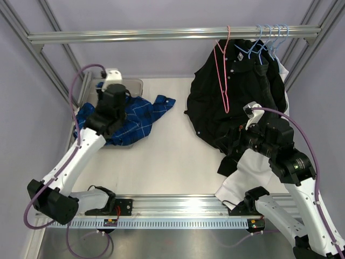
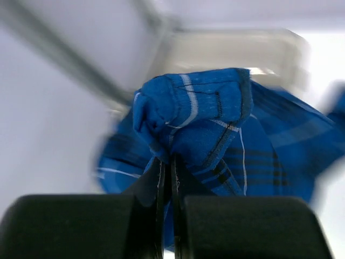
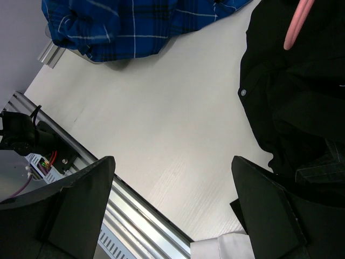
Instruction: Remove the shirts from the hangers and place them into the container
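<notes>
The royal blue plaid shirt [image 1: 141, 114] lies half in the grey container [image 1: 136, 82] at the left, with a sleeve trailing onto the table. My left gripper [image 1: 110, 110] is down on it, shut on a bunched fold of the blue shirt [image 2: 188, 108]; the jaws [image 2: 166, 167] pinch the cloth, and the container [image 2: 232, 46] lies blurred behind it. Black shirts [image 1: 237, 91] hang at the right on light blue hangers, by an empty pink-red hanger [image 1: 224, 70]. My right gripper [image 1: 235, 137] stands open and holds nothing [image 3: 172, 178], low in front of the black shirts [image 3: 291, 97].
The hangers hook over a metal rail [image 1: 135, 35] across the back. A white cloth [image 1: 240, 181] hangs under the black shirts near the right arm. An aluminium rail [image 1: 178, 202] runs along the table's near edge. Frame posts rise at both sides.
</notes>
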Motion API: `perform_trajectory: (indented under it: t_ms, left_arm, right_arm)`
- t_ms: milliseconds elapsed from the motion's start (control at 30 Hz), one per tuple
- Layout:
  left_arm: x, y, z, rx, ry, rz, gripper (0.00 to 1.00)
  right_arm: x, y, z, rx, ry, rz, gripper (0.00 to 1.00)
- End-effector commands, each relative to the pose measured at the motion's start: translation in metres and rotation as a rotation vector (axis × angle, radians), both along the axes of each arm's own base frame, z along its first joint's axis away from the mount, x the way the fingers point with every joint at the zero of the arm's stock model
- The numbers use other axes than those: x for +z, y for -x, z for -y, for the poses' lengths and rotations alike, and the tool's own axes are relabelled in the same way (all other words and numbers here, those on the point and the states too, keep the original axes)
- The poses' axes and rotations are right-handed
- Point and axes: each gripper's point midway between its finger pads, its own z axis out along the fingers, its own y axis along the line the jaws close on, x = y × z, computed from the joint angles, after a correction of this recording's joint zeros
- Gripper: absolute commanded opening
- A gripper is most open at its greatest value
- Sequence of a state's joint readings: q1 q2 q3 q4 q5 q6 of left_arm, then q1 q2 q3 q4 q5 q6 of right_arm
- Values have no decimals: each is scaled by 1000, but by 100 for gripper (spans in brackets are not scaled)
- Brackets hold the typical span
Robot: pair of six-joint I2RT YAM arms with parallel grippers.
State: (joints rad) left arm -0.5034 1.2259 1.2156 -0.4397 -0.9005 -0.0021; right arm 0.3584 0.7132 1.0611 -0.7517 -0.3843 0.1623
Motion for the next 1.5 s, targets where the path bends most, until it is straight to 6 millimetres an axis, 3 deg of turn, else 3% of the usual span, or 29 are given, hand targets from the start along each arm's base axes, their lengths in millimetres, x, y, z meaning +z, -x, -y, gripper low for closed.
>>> perform_trajectory:
  t_ms: [0,100,200,233,300,333,433,467,533,567,600,633,767,900,933,1000,1067,1133,1167,1267,1300,1467]
  left_arm:
    - [34,-7,-61,145,-144,25,1]
    - [23,-22,-95,215,-131,23,2]
    - [-14,-42,-114,261,-64,-34,19]
    - [-29,-56,-110,243,-32,-67,32]
    - [-46,-62,-103,234,33,-114,54]
    - [-48,-67,-92,198,86,-116,73]
    - [-34,-71,-61,97,197,-58,97]
    - [-25,-69,-41,49,219,-40,99]
    - [-12,-70,-14,-24,233,-22,99]
    - [-9,-69,15,-92,233,-29,99]
    - [-8,-73,32,-130,236,-33,99]
    - [-10,-74,58,-194,244,-45,99]
    - [-33,-93,110,-255,281,-111,99]
    - [-62,-123,129,-210,206,-129,99]
    - [-84,-132,133,-202,181,-162,99]
    - [-92,-145,141,-220,164,-157,99]
    - [-117,-160,152,-249,128,-193,99]
    - [-133,-168,159,-273,109,-224,99]
    - [-154,-172,161,-278,85,-264,99]
    - [-173,-179,169,-314,82,-297,99]
    - [-189,-179,172,-327,81,-326,99]
    - [-232,-185,162,-318,105,-408,99]
  right_arm:
    - [26,1,-5,28,-30,75,99]
    - [26,1,-4,28,-28,79,99]
    - [24,1,-4,28,-29,73,99]
    - [23,1,-5,31,-27,67,99]
    - [23,2,-4,32,-25,65,99]
    - [23,3,-3,31,-18,64,100]
    - [23,5,0,16,-9,66,99]
    - [22,5,1,14,-8,67,100]
    - [20,5,1,10,-7,63,100]
    - [17,5,1,10,-4,56,99]
    - [17,4,1,10,-5,55,99]
    - [17,5,1,9,-10,51,100]
    - [15,5,-2,16,-22,40,99]
    - [11,6,-4,29,-25,24,99]
    - [11,6,-5,31,-28,20,100]
    - [8,6,-8,45,-32,6,99]
    - [5,6,-10,55,-37,-6,100]
    - [3,6,-13,65,-42,-22,100]
    - [1,6,-14,70,-44,-31,99]
    - [-5,6,-17,81,-50,-63,100]
    - [-6,6,-18,84,-54,-71,99]
    - [-16,6,-19,83,-52,-103,100]
